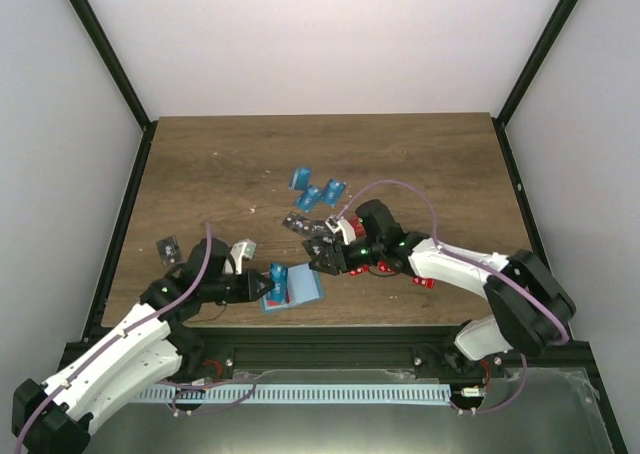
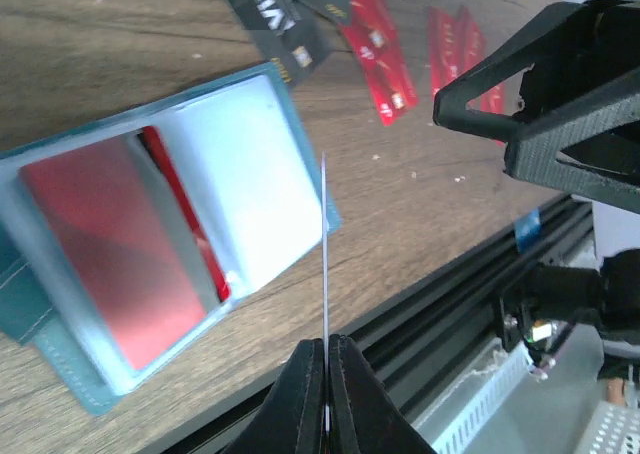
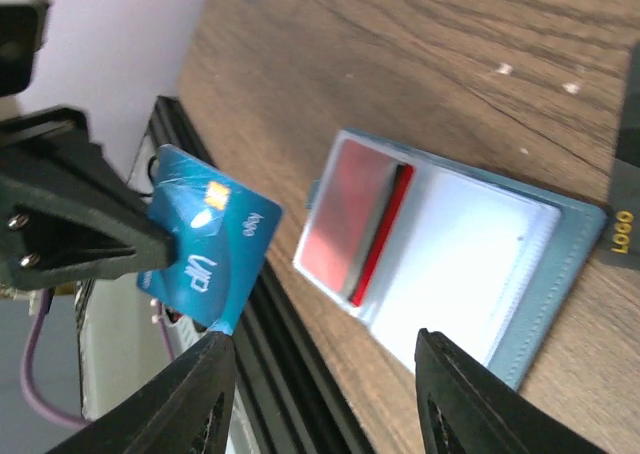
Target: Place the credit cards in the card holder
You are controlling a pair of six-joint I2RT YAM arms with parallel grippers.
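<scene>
The teal card holder [image 1: 308, 286] lies open near the table's front edge, its clear sleeves up. A red card [image 2: 90, 244] sits in one sleeve; it also shows in the right wrist view [image 3: 360, 214]. My left gripper [image 1: 266, 286] is shut on a bright blue card [image 1: 277, 280] and holds it on edge above the holder's left side. That blue card [image 3: 210, 239] shows face-on in the right wrist view and edge-on [image 2: 325, 264] in the left wrist view. My right gripper [image 1: 325, 258] is open and empty just right of the holder [image 3: 575, 249].
Loose blue cards [image 1: 312, 194] and black cards [image 1: 298, 223] lie mid-table behind the holder. Red cards [image 1: 423, 281] lie under my right arm. One more card [image 1: 168, 246] lies at the left. The black table rail [image 2: 430, 314] runs just in front of the holder.
</scene>
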